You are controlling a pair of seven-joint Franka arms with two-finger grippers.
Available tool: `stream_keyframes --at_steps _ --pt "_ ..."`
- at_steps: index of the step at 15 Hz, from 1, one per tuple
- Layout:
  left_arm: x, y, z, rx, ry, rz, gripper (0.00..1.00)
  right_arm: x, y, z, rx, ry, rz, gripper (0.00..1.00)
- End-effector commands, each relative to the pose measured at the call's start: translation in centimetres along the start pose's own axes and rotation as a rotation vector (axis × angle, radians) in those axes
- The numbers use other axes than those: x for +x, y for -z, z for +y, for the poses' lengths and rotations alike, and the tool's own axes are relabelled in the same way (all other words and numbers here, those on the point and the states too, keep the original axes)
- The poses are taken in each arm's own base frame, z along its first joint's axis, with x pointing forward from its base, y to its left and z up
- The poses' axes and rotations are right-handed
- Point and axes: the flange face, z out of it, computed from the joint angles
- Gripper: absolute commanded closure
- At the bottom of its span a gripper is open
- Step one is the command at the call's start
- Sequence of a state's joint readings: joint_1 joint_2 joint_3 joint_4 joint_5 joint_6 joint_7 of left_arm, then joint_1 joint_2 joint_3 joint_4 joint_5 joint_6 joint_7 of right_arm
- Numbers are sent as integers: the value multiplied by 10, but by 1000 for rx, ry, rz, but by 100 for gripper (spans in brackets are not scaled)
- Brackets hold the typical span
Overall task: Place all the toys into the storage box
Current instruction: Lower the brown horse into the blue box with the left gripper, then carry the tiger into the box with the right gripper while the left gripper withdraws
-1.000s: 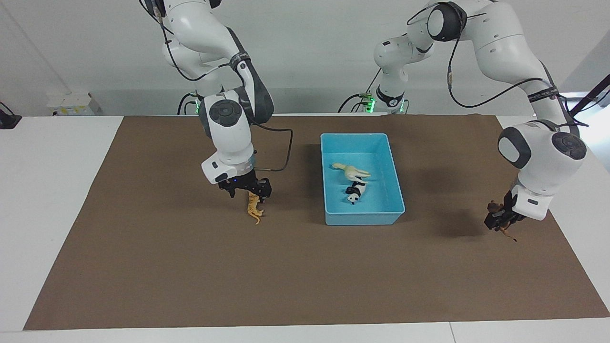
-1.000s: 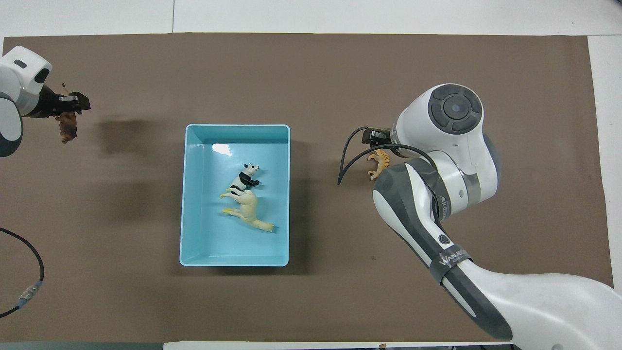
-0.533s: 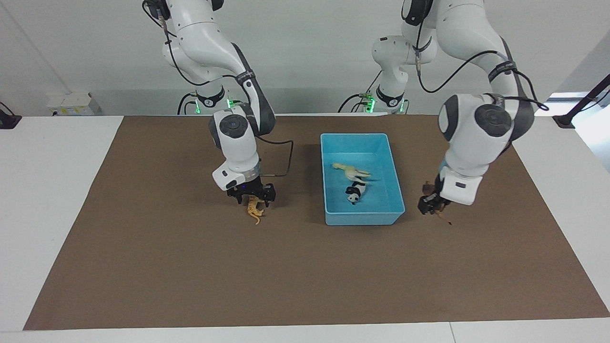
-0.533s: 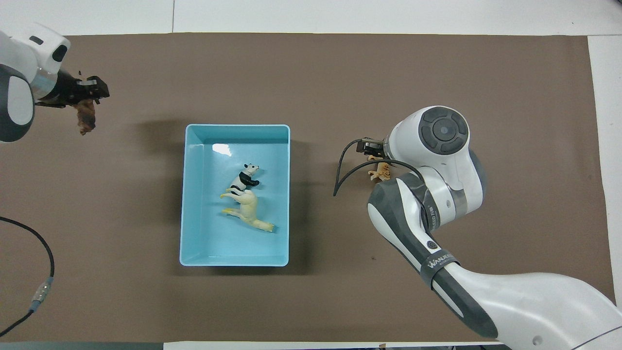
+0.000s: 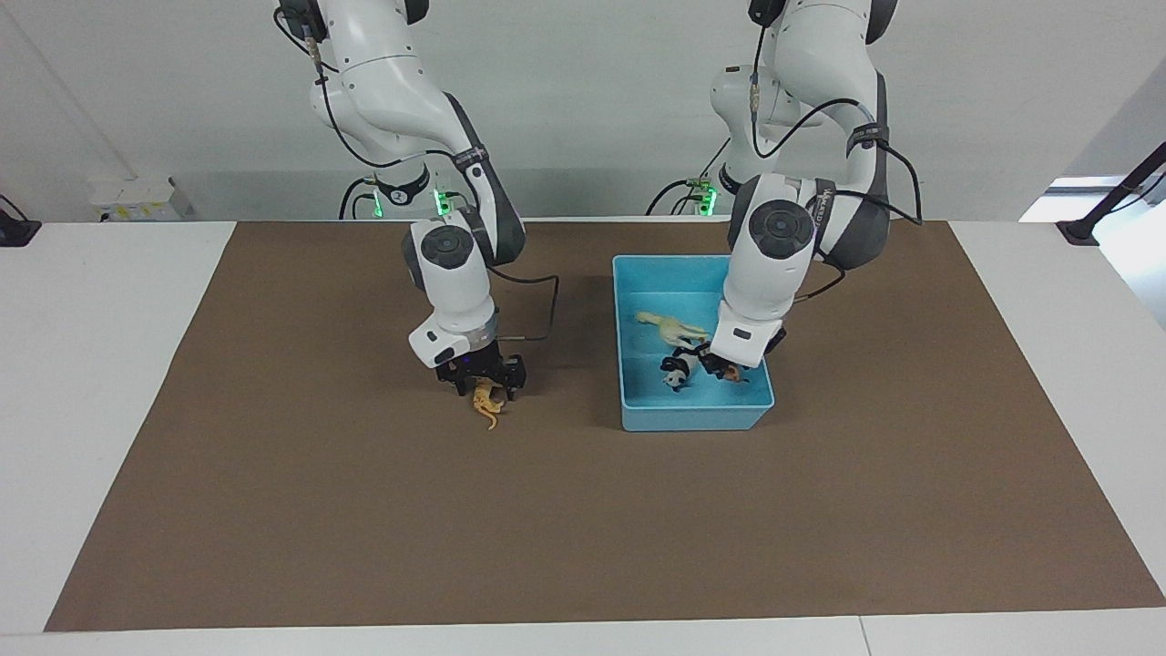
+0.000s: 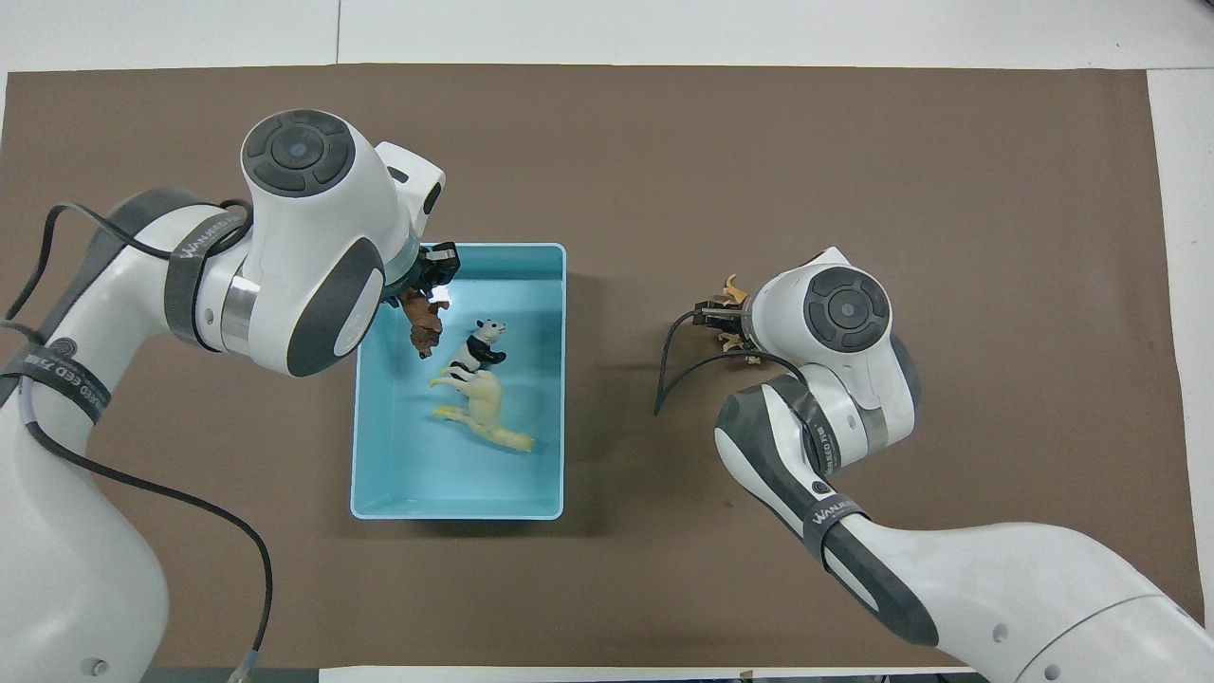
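In the storage box (image 5: 633,401) the horse (image 5: 672,325) lies on its side nearest the robots, and the panda (image 5: 679,368) lies touching it, a little farther out. The left hand (image 5: 726,369) hangs low over the part of the box farther from the robots, just beside the panda, opening to let the lion (image 6: 423,324) go above the floor of the box. A release from here could drop the lion onto the panda, and it might roll or bounce toward the low wall close by. Letting go while the arm is moving would make a spill onto the counter (image 5: 273,501) more likely.

The tiger (image 5: 488,405), the one toy outside the box, lies on the counter toward the right arm's end, well apart from the box. The right hand (image 5: 481,381) is down right over it; it is spread wide around the toy. The figurine is thin and lies flat, so a shallow or off-centre grip could let it twist or slip out on the lift. If the right arm heads for the box while the left one is over it, the two could meet
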State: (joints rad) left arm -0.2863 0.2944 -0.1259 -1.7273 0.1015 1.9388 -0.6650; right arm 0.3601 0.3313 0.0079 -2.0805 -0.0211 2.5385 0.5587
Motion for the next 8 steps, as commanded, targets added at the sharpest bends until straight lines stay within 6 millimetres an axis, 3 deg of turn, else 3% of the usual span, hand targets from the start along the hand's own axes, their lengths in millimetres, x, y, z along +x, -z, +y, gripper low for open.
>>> stream_keyframes --at_steps 1,5,7,8 --pt "-18 23 -6 -26 8 -2 0 0 0 0 8 3 -4 100" --pt "-19 60 -36 -36 41 -5 0 15 24 -9 -19 -17 -47 100" --pt "-7 70 -54 -48 -8 9 0 24 48 -20 -37 -29 -79 100" --pt "7 85 -72 -61 -17 21 0 32 74 -31 -49 -53 -99 100"
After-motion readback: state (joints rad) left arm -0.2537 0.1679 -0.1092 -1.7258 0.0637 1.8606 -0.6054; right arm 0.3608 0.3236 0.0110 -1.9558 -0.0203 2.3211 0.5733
